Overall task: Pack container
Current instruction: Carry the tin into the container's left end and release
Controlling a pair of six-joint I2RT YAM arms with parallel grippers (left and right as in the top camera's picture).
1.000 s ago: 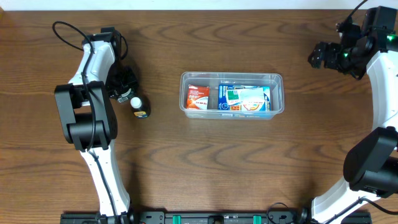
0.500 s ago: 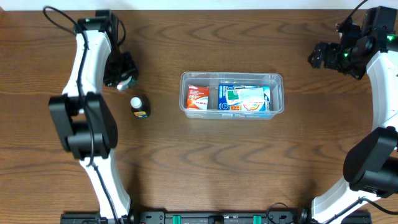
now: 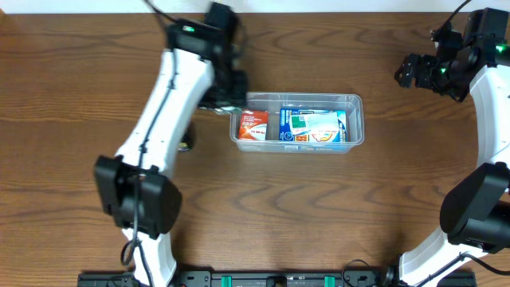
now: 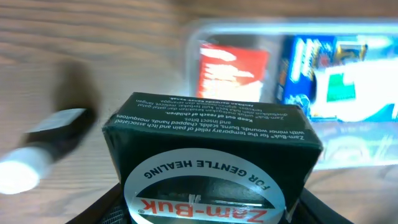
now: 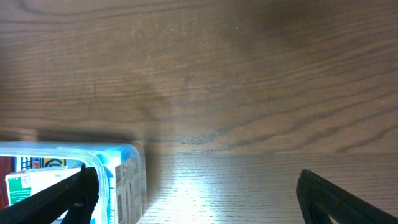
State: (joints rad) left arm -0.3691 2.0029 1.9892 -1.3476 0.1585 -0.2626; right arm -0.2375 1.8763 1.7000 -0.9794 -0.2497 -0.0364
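The clear plastic container [image 3: 296, 97] sits at the table's middle and holds a red-orange packet [image 3: 252, 125] and a blue-and-white carton [image 3: 315, 126]. My left gripper [image 3: 225, 94] hovers at the container's left end, shut on a dark green Zam-Buk box [image 4: 211, 140]. The left wrist view shows the container [image 4: 348, 28] just beyond the box, blurred. My right gripper [image 3: 406, 72] is open and empty, raised at the far right. Its fingers frame bare wood in the right wrist view [image 5: 199, 199], with the container's corner [image 5: 127, 148] at the lower left.
A small dark bottle with a white cap [image 4: 43, 146] lies on the table left of the container. In the overhead view it [image 3: 186, 145] is mostly hidden under my left arm. The table's far edge runs along the top of the overhead view.
My left arm has swung from the left side of the table to the container's left end, carrying the Zam-Buk box. The bottle stayed on the table. The right arm has not moved.
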